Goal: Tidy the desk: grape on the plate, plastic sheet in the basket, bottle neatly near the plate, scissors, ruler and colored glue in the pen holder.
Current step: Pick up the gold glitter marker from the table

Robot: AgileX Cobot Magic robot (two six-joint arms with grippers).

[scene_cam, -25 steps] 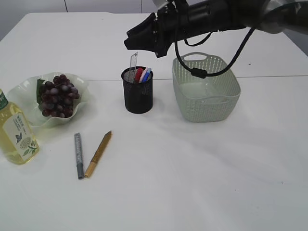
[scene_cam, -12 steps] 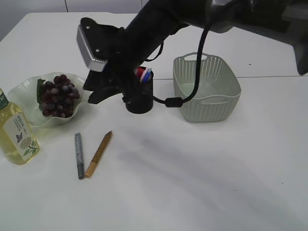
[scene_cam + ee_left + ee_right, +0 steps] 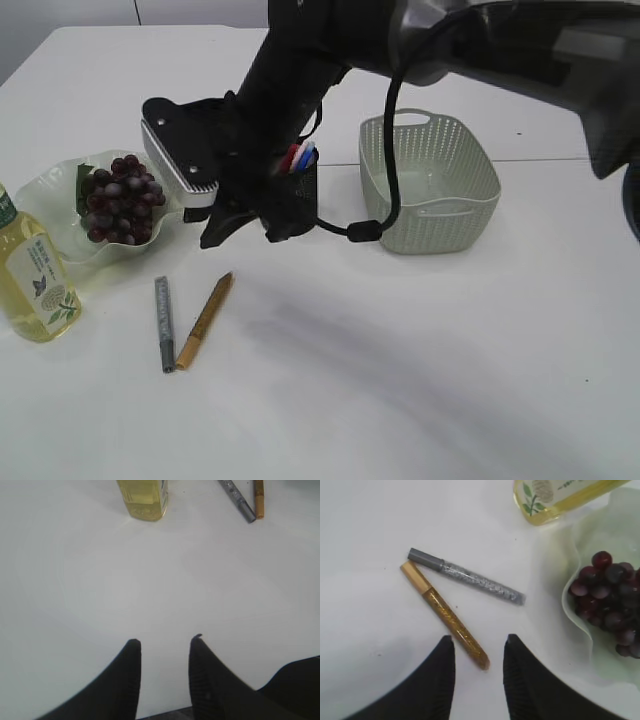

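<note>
Two colored glue pens lie side by side on the table, a gold one (image 3: 205, 318) (image 3: 450, 615) and a silver one (image 3: 163, 322) (image 3: 470, 577). My right gripper (image 3: 243, 235) (image 3: 479, 639) hangs open well above the gold pen's far tip, holding nothing. Grapes (image 3: 120, 200) (image 3: 612, 597) rest on the wavy plate (image 3: 50, 185). The bottle (image 3: 35, 280) (image 3: 143, 500) stands left of the plate. My arm covers most of the black pen holder (image 3: 305, 185); scissors handles (image 3: 298, 155) stick out of it. The ruler is hidden. My left gripper (image 3: 165, 641) is open over bare table.
A pale green basket (image 3: 430, 185) stands right of the pen holder; I cannot tell what lies inside it. My right arm crosses from the upper right over the table's middle. The left arm is out of the exterior view.
My right arm has swung from above the pen holder down and to the left, and its gripper now hangs in front of the holder, over the glue pens. The objects have not moved.
</note>
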